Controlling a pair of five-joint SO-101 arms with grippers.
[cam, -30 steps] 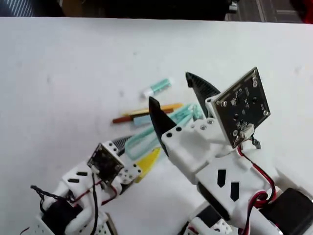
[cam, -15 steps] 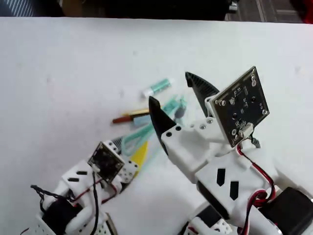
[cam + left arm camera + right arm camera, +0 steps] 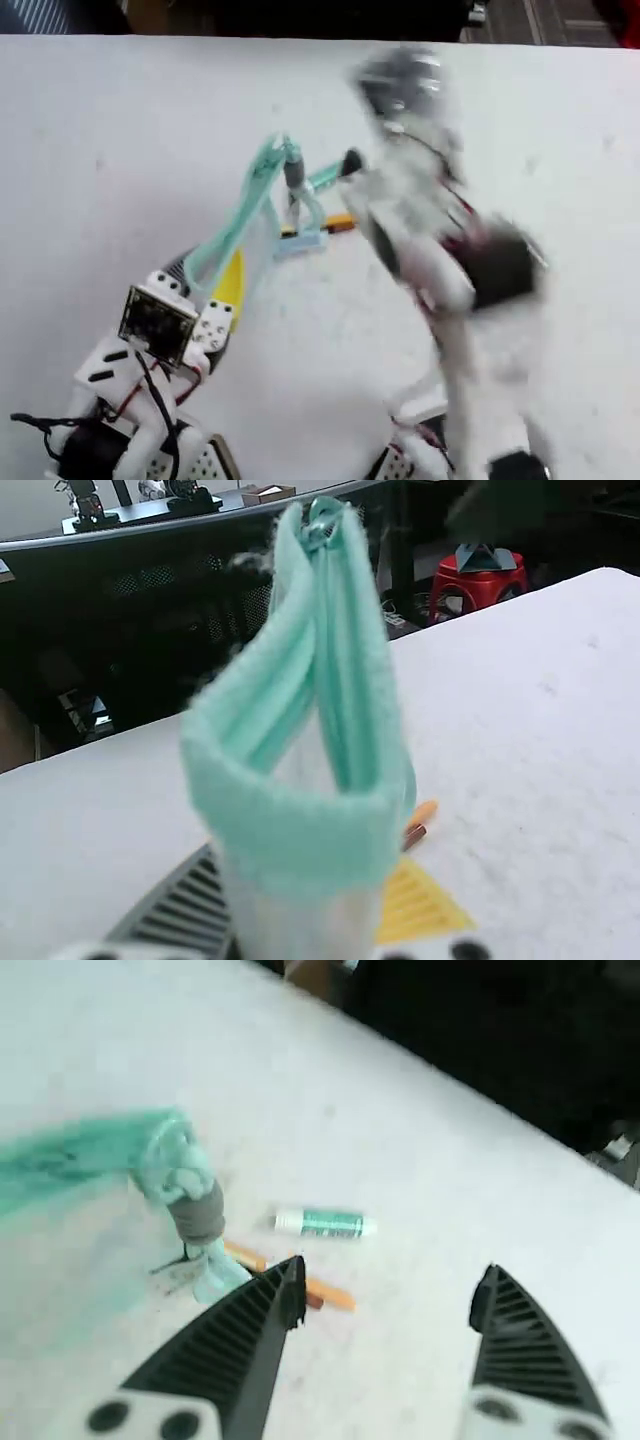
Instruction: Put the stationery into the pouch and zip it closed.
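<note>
The pouch (image 3: 240,215) is clear with a teal zip edge and is lifted off the table at a slant. My left gripper (image 3: 208,275) is shut on its lower end, its yellow finger (image 3: 232,285) against the side. In the left wrist view the pouch (image 3: 310,730) stands upright between the fingers of the left gripper (image 3: 300,920). A teal-labelled tube (image 3: 325,1223) and an orange pencil (image 3: 330,1295) lie on the table. My right gripper (image 3: 392,1272) is open just above the pencil, beside the grey zip pull (image 3: 200,1210). The right arm (image 3: 420,215) is blurred.
A small pale blue piece (image 3: 300,243) lies by the orange pencil (image 3: 335,222) under the pouch's raised end. The white table (image 3: 120,120) stretches wide to the left and far side. Dark furniture stands beyond the far edge.
My left gripper has raised the pouch and swung it left, off the stationery. The right arm has swept away over the table toward the tube and pencil, still open.
</note>
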